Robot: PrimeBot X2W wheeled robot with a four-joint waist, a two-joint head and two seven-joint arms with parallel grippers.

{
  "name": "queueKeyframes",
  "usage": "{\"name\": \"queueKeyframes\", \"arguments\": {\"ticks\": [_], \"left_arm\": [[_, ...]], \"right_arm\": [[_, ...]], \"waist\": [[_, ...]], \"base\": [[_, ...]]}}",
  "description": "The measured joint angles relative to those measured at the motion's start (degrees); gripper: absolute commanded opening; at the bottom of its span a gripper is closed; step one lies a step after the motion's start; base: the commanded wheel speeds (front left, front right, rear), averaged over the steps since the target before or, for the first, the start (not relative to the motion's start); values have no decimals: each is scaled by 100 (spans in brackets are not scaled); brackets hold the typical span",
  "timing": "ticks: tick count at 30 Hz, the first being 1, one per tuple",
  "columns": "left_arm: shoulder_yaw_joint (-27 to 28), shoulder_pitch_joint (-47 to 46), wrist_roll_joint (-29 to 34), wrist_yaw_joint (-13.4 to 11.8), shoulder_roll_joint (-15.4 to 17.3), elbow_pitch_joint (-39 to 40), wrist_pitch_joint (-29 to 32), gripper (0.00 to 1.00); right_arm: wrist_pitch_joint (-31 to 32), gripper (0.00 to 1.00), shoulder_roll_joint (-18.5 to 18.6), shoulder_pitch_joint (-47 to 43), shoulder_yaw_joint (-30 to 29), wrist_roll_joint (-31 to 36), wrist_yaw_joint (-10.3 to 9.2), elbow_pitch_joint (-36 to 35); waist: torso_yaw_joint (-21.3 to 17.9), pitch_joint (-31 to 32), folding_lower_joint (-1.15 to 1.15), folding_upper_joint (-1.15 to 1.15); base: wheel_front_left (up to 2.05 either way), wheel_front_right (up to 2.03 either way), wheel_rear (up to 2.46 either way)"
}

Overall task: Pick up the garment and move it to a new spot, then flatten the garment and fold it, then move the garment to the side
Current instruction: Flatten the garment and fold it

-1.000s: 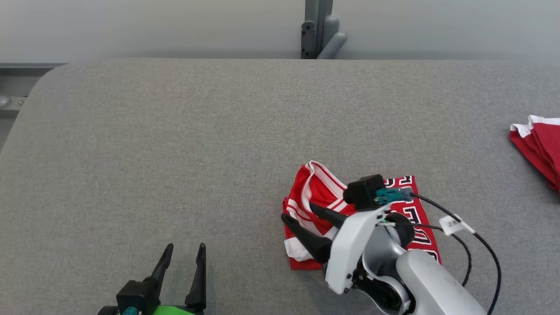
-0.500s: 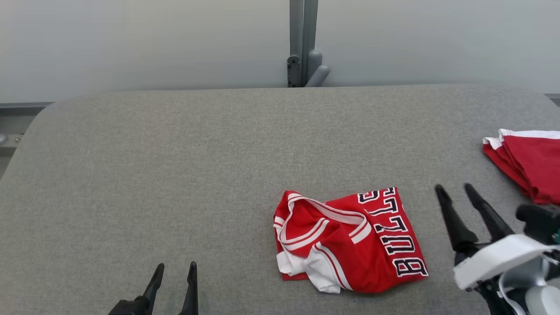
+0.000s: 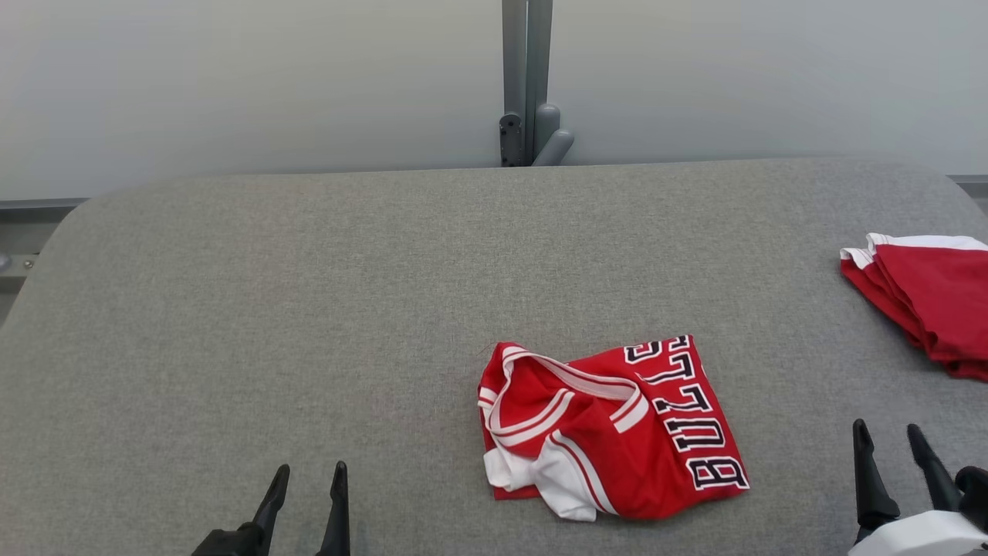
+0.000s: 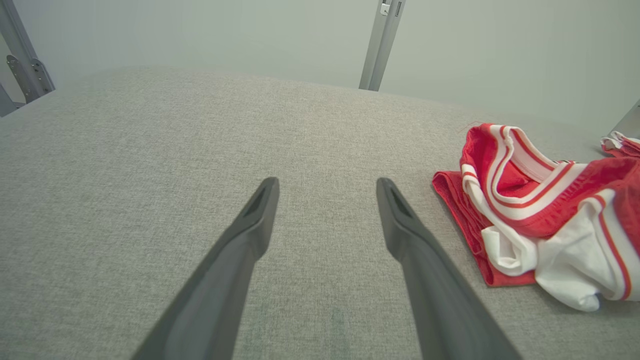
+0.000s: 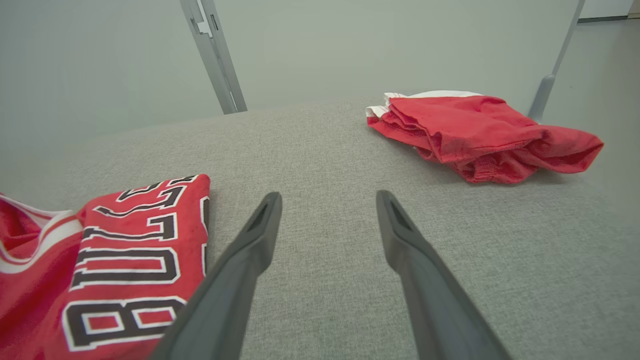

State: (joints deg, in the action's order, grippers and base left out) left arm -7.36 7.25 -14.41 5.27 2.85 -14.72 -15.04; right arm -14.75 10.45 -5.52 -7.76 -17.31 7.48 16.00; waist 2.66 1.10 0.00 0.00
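On the grey padded table [image 3: 309, 309], the red jersey [image 3: 610, 432] lay loosely folded right of centre, between the left gripper [image 3: 309, 467] and right gripper [image 3: 886, 425], both spread open and empty, so moving it aside probably called for pinching every layer along one edge.

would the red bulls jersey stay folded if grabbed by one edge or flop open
The jersey is probably floppy: its layers lie loose and rumpled, so lifted by one edge it would likely unfold and hang. Pushed across the grey fabric tabletop, it would likely bunch rather than slide whole.
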Motion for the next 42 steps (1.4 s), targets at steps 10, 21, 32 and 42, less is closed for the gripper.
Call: {"name": "queueKeyframes", "arguments": {"ticks": [10,21,32,42], "left_arm": [[21,3,32,-3,0,54,0,100],[14,-235,103,76,0,16,0,100],[33,-314,138,102,0,9,0,100],[-9,-400,94,80,0,15,0,100]], "right_arm": [[-24,0,-44,565,1012,-108,0,-122],[-27,0,-291,1712,2503,-79,1,1063],[-30,0,-438,1875,3297,-155,1,1474],[-30,0,-514,2035,4181,-381,1,1719]], "waist": [[-44,-130,0,0],[50,-532,0,0],[300,-620,0,0],[574,-660,0,0]], "base": [[0,0,0],[0,0,0],[0,0,0],[0,0,0]]}}
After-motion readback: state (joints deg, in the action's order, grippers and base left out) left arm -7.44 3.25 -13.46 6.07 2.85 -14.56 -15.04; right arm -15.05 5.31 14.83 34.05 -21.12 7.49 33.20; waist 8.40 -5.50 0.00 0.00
